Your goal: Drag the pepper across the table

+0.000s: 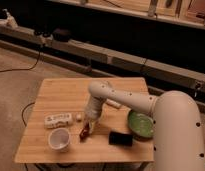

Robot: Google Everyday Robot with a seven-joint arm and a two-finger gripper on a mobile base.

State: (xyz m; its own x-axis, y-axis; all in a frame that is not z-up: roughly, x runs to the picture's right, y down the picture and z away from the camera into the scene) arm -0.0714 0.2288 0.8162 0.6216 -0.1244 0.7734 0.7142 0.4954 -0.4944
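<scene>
On the left of the tabletop (51, 95) a white bottle (58, 120) lies on its side, and just in front of it, nearer the front edge, a white cup (59, 139) stands upright. To the right of the bottle sits a small pale block (79, 117), close beside the arm's end. The pepper (84, 132) lies a little right of the cup, in the near middle of the tabletop, a dark red sliver angled from near-left to far-right. The gripper (89, 122) is down low right at the pepper's far end, seemingly touching or pressing on it, though I cannot tell how the jaws stand, whether clenched on the pepper or simply pushing against it. Judging from this, the contact stage looks achieved: the arm (103, 95) has its tip on the pepper, which is what a drag needs. How much of the drag itself is done cannot be read from this moment; the pepper sits close to the front edge, so little room is left toward the near side, while open wood remains toward the far side. Further right, a black rectangular object (120, 138) lies near the front edge, and a green bowl (141, 124) sits beside it, partly behind the robot's white body; both would obstruct a drag to the right.
</scene>
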